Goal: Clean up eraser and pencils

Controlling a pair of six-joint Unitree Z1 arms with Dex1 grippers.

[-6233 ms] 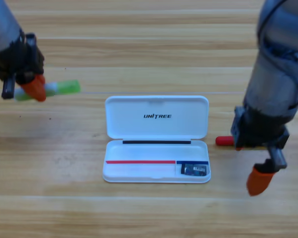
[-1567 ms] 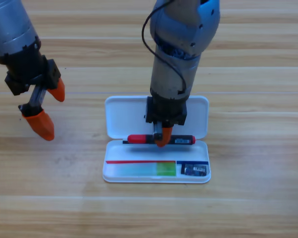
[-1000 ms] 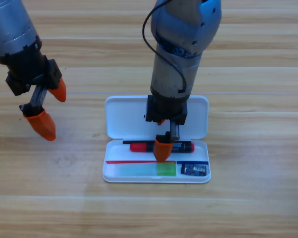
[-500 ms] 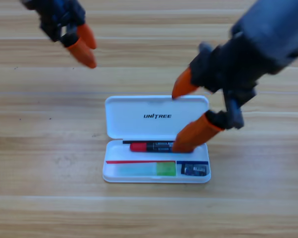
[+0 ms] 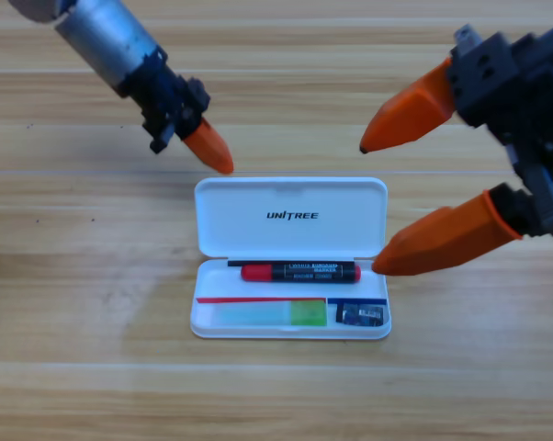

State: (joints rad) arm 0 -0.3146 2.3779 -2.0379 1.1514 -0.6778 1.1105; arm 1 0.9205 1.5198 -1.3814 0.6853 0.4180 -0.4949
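The white case lies open mid-table, its lid [image 5: 290,217] flat behind its tray [image 5: 203,323]. The red and black pencil [image 5: 299,272] rests lengthwise in the tray's upper slot. Below it, the light green pencil [image 5: 269,314] fills the lower left slot. The small dark eraser [image 5: 361,315] sits in the lower right pocket. My right gripper [image 5: 368,209] hangs open and large at the right, one jaw tip near the lid's upper right corner, the other beside the tray's right end, holding nothing. My left gripper [image 5: 210,149] is shut and empty, pointing at the lid's upper left corner.
Bare wooden planks of the table [image 5: 93,349] surround the case on all sides. The left arm slants in from the upper left, and the right arm's black wrist fills the upper right corner.
The right gripper has let go of the red pencil, which now lies in the tray, and has drawn back to the right. The left gripper has swung down to the lid's upper left corner.
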